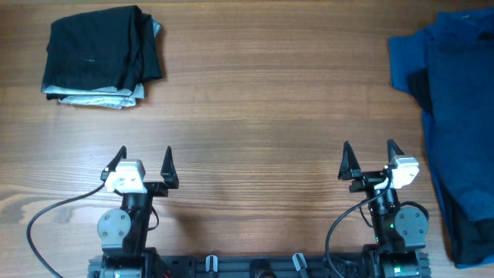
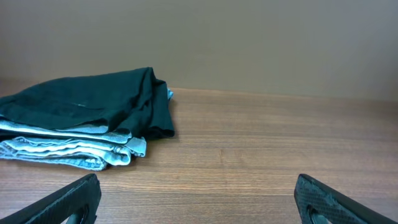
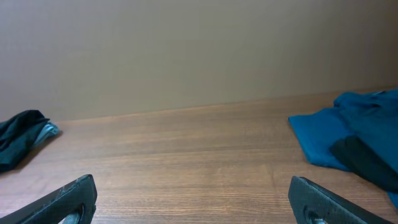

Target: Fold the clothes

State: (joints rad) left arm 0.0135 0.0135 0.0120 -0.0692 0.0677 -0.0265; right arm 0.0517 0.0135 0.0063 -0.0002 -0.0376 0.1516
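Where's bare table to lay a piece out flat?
The widest bare table is the middle, between the folded shorts at the far left and the blue heap on the right edge. Also free: the strip between the open left gripper and right gripper. The right edge is crowded.

Both arms are seen drawn back at the near edge, well apart. The left gripper (image 1: 144, 157) is held spread wide; the right gripper (image 1: 369, 150) is spread equally, fingers pointed far.
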